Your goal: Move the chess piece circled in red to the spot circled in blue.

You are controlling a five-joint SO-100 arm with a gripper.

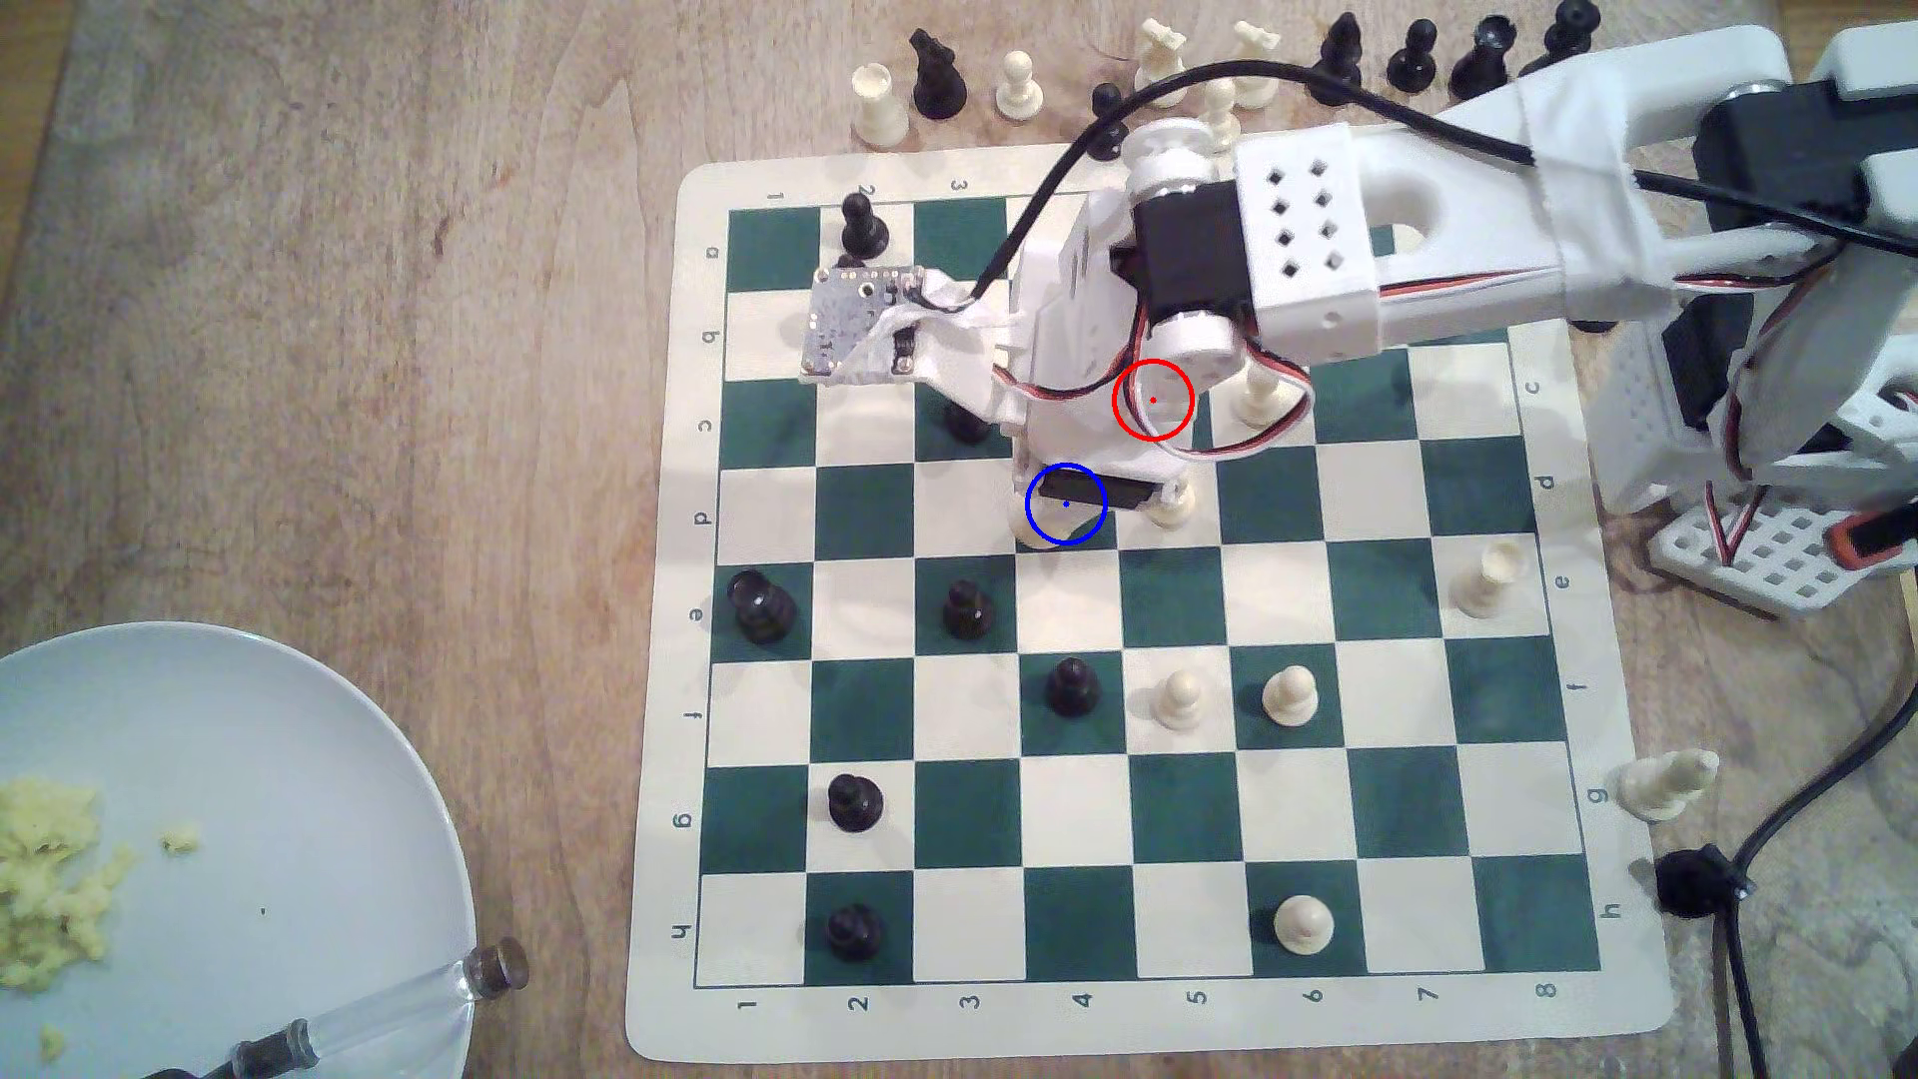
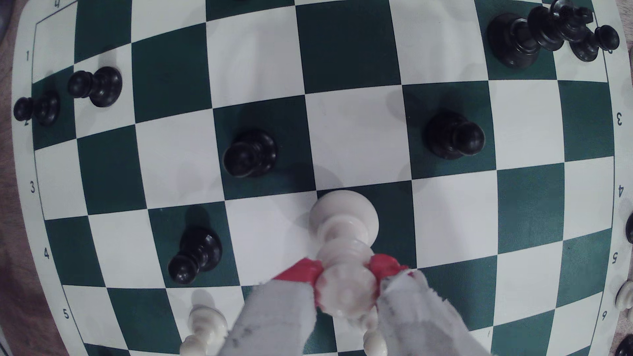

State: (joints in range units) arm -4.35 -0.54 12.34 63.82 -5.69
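Here, gripper: the white arm's two red-tipped, grey-padded fingers (image 2: 346, 274) are clamped on the crown of the cream-white chess piece with a notched top, slim waist and broad round base (image 2: 344, 239).
Chess piece: upright in the wrist view, its base sitting at the edge of a dark green square and lapping onto the white square beside it; whether the base touches the board or hangs just above it cannot be told.
Spot: the dark green board square ringed in thin blue with a blue centre dot (image 1: 1066, 504) lies in the middle of the board, nearer the exterior view's top edge, mostly hidden under the arm's wrist.
Red ring: drawn over the arm, just up and to the exterior view's right of the blue ring.
Board: a green-and-white roll-up chess mat (image 1: 664, 726) on a wooden table (image 1: 363, 311), carrying scattered black and cream pawns.
Plate: a pale blue round plate (image 1: 311, 789) at the table's bottom-left corner in the exterior view, holding yellow crumbly food (image 1: 47, 882) at its left side and a clear-handled piece of cutlery (image 1: 394, 1012) resting across its rim.
Captured pieces: a row of black and cream pieces stands off the board's top edge.
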